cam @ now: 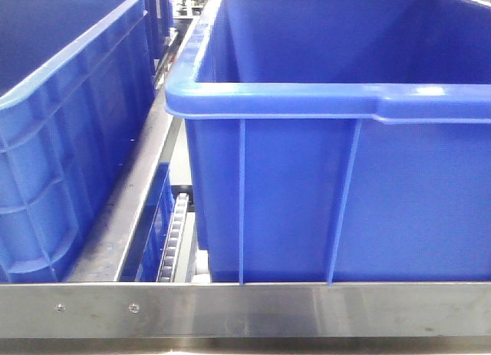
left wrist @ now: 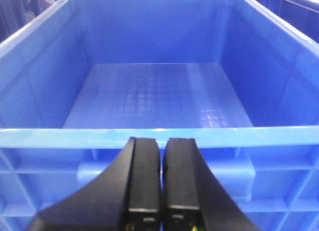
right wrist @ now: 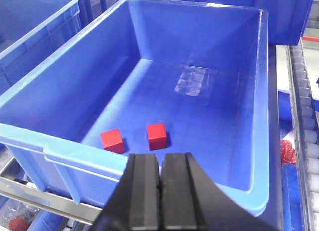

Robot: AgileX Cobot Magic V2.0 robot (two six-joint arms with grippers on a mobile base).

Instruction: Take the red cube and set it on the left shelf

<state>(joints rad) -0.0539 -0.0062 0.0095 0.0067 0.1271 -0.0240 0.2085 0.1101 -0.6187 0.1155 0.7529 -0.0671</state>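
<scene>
In the right wrist view two red cubes lie on the floor of a large blue crate (right wrist: 249, 156), one (right wrist: 111, 140) near its front wall and one (right wrist: 156, 136) just right of it. My right gripper (right wrist: 160, 158) is shut and empty, above the crate's front rim, close to the cubes. My left gripper (left wrist: 162, 143) is shut and empty, in front of the near rim of another blue crate (left wrist: 159, 136) whose floor is bare. The steel shelf rail (cam: 245, 309) with screws runs along the bottom of the front view. No gripper shows in the front view.
Two ribbed blue crates (cam: 69, 163) (cam: 345, 186) stand on the shelf with a gap and roller track (cam: 175, 240) between them. Rollers (right wrist: 305, 106) run right of the cube crate. More blue crates (right wrist: 30, 26) stand left and behind it.
</scene>
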